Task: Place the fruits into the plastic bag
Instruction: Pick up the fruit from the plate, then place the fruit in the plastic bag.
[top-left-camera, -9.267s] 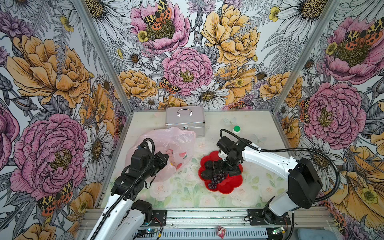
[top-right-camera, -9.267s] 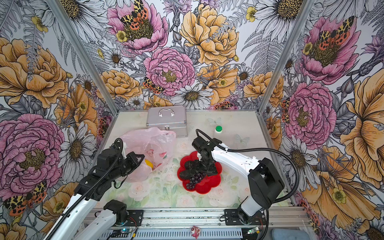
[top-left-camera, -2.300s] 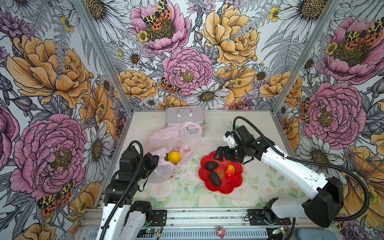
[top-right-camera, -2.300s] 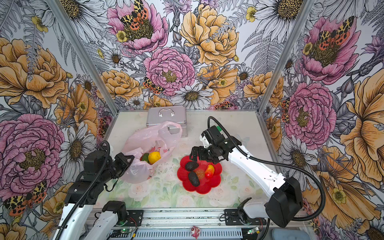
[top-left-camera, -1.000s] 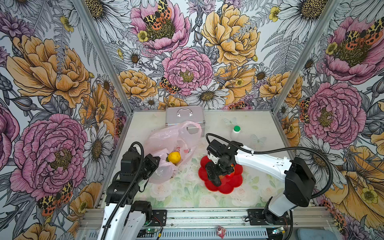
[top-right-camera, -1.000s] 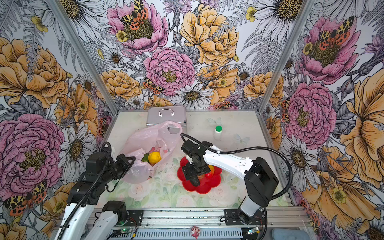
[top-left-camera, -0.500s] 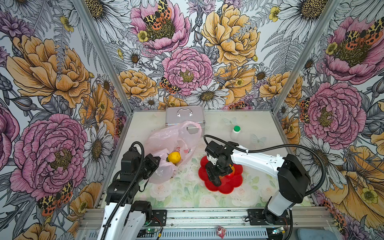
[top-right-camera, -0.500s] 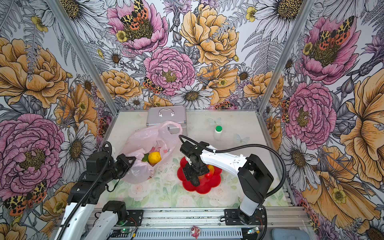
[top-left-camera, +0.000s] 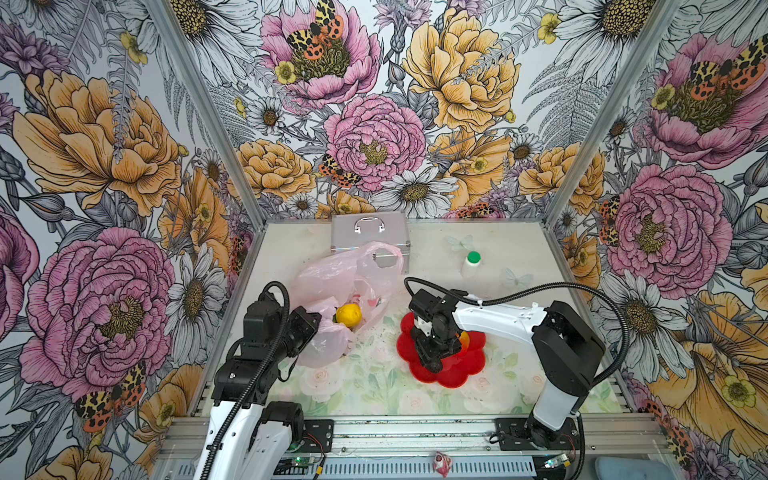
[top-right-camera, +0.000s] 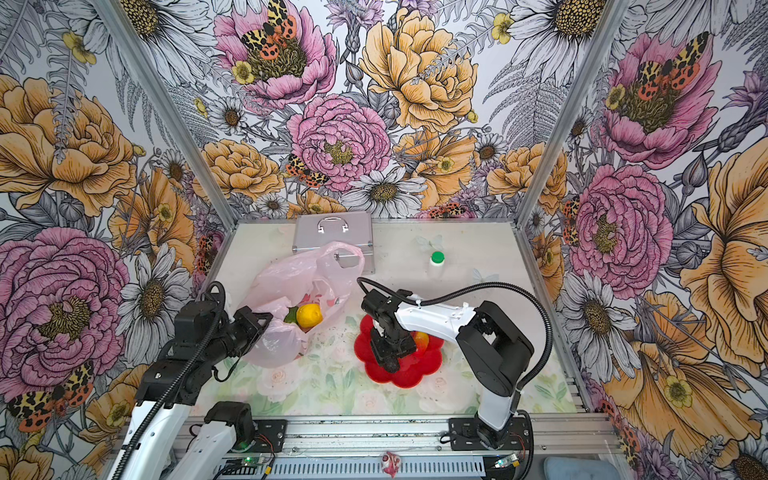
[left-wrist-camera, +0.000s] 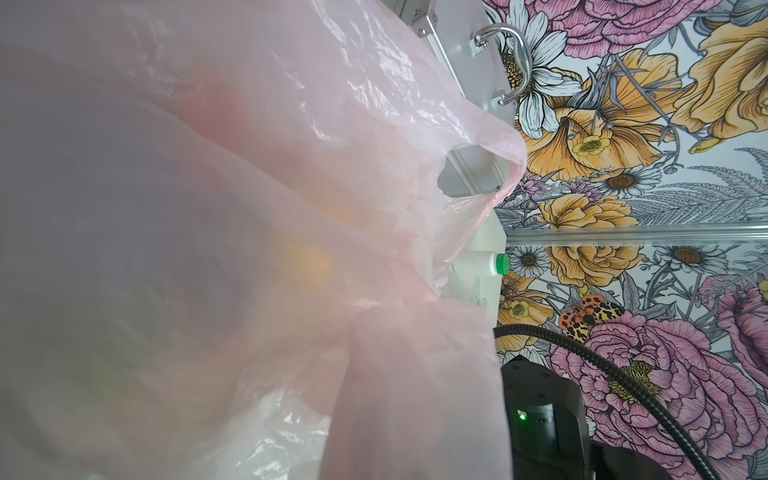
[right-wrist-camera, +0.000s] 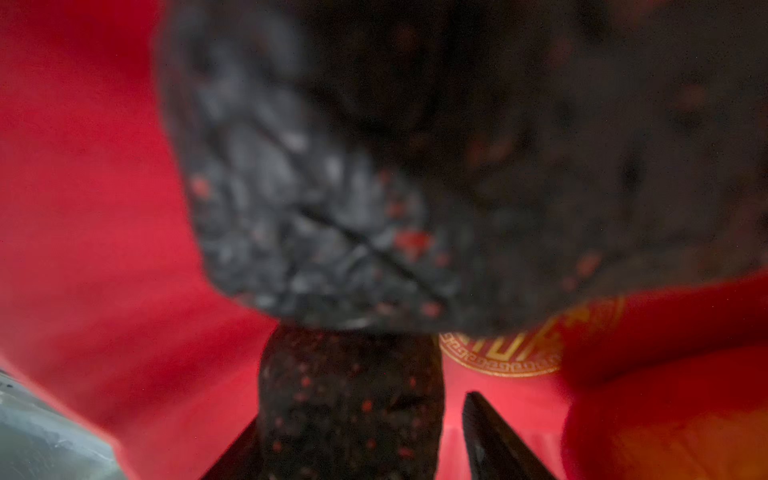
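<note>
1. Right gripper (top-left-camera: 432, 362): down on the red plate (top-left-camera: 459, 376). Its jaws are partly open and narrower than a second ago. In the right wrist view they straddle a dark avocado (right-wrist-camera: 349, 399), with one finger against it and a gap showing at the other, so the grip is not yet firm.
2. Second avocado (right-wrist-camera: 365, 166): it lies right against the first and fills most of the wrist view, blurred. It could be nudged as the jaws close.
3. Orange-red mango (top-left-camera: 464, 339): on the plate at 2 o'clock of the gripper, half hidden by the arm.
4. Change noted: about two seconds ago this arm hung clear of the plate; now it sits on the fruit. This is judged to be the start of the next pick, with three fruits left on the plate.
5. Plastic bag (top-left-camera: 332, 274): at 10 o'clock of the plate, a little apart from it, with its mouth towards the plate. A yellow lemon (top-left-camera: 348, 314) and a green lime (top-right-camera: 291, 314) show inside.
6. Left gripper (top-left-camera: 309, 328): closed on the bag's edge at its 7 o'clock, unchanged, holding the mouth up.
7. Silver case (top-left-camera: 370, 230): at 12 o'clock of the bag.
8. White bottle (top-left-camera: 471, 266): at 1 o'clock of the plate.
</note>
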